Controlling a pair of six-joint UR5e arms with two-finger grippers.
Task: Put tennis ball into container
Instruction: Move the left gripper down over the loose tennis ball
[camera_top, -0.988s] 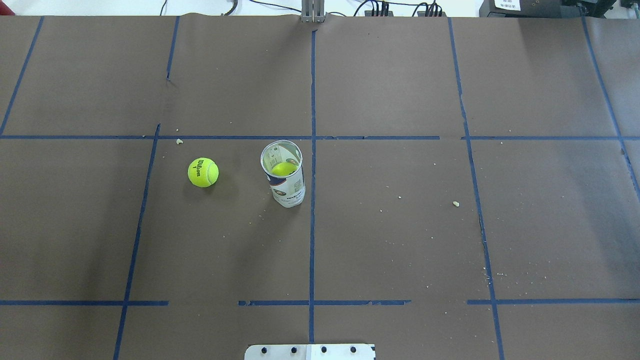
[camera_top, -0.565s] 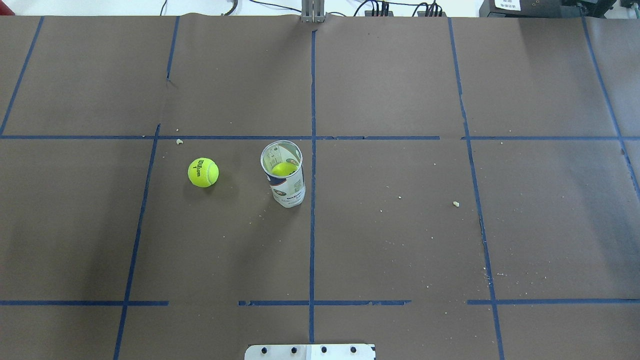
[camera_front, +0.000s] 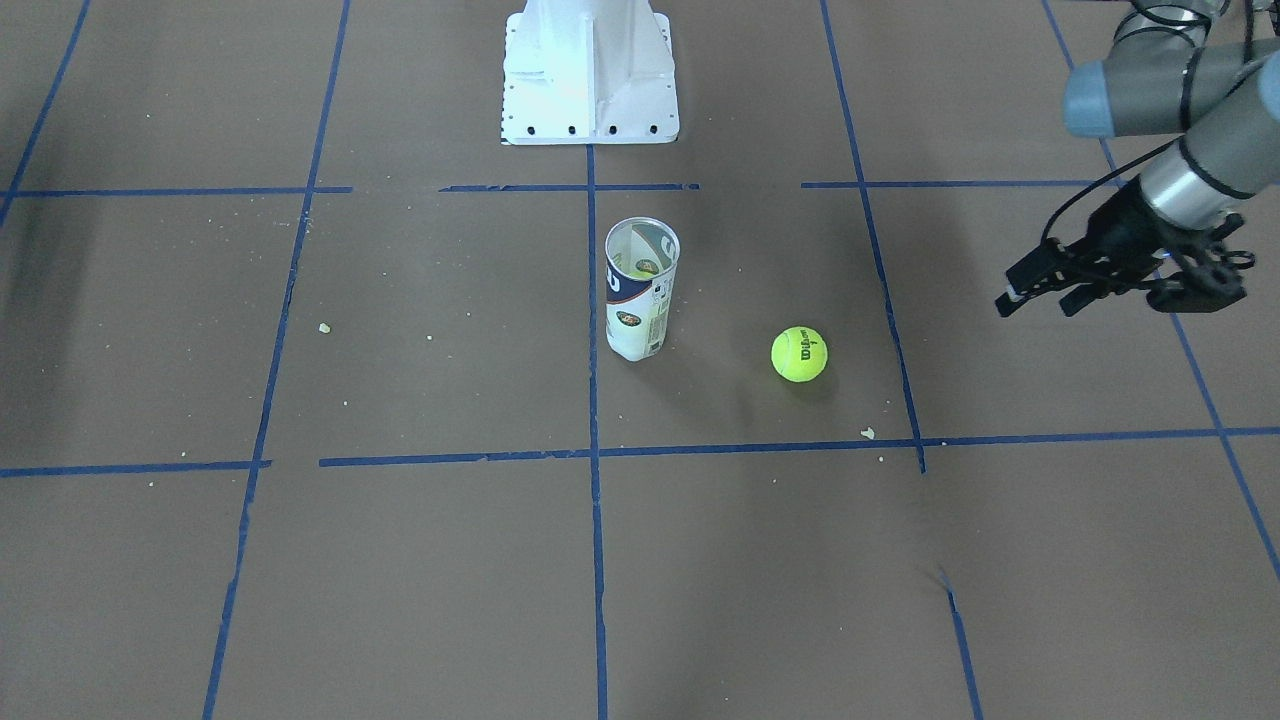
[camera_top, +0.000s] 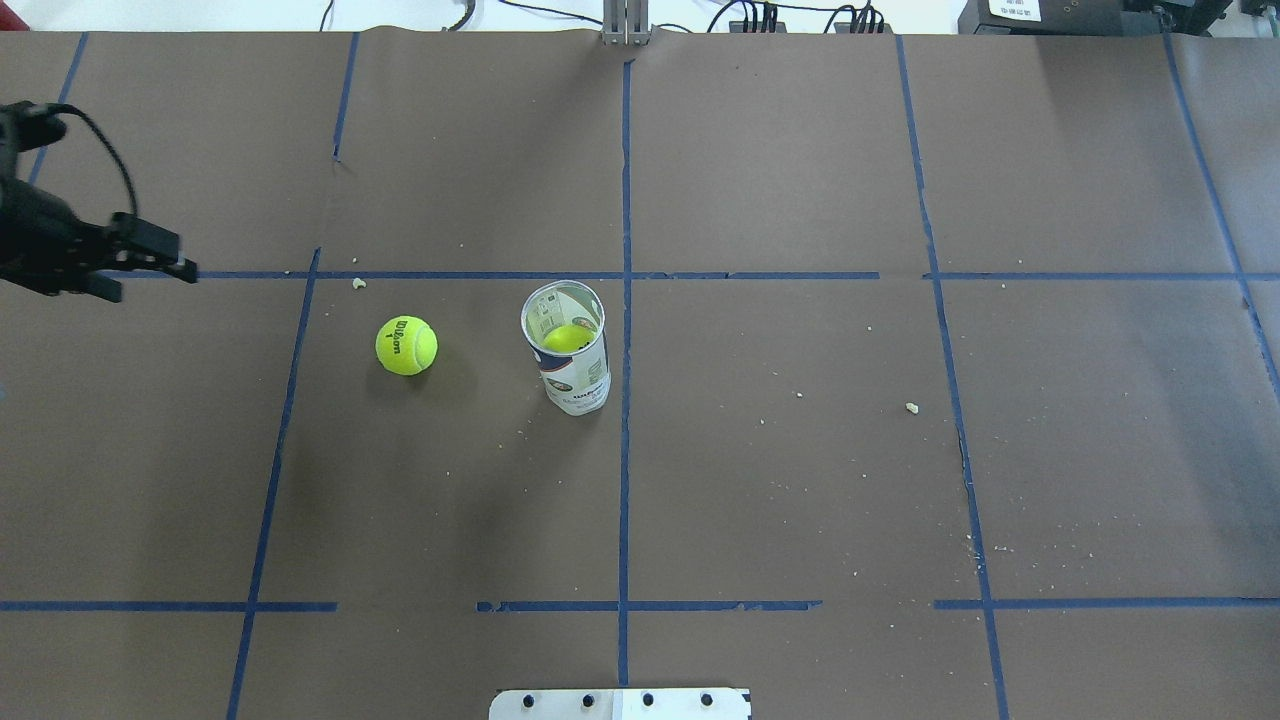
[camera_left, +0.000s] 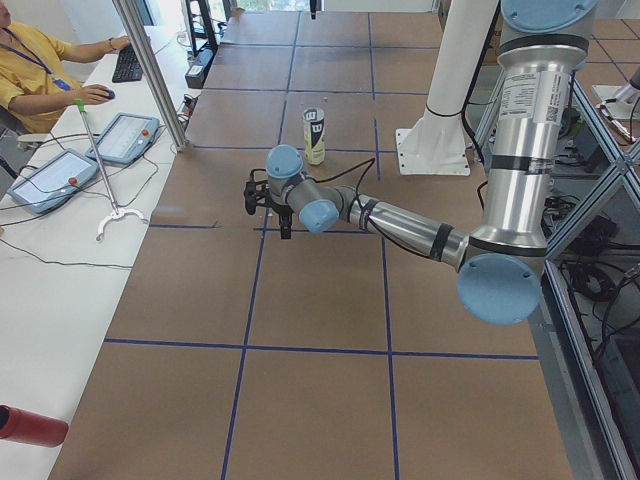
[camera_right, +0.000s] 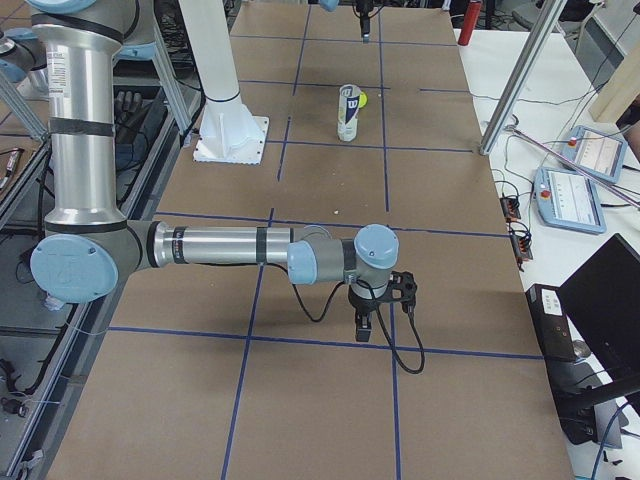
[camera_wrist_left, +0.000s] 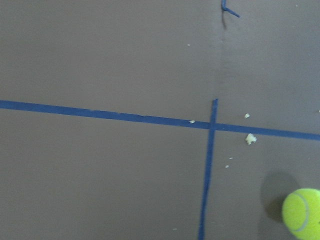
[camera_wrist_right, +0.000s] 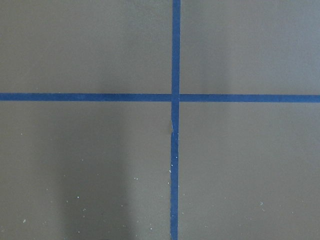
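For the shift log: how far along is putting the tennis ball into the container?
Done: another ball already sits inside the upright container, but it is not the one on the table. In hand: nothing is gripped; the left gripper is open and hovers off to the side of the tennis ball, which lies on the table. Left: reach it, grasp, lift, and drop it through the container's open top.
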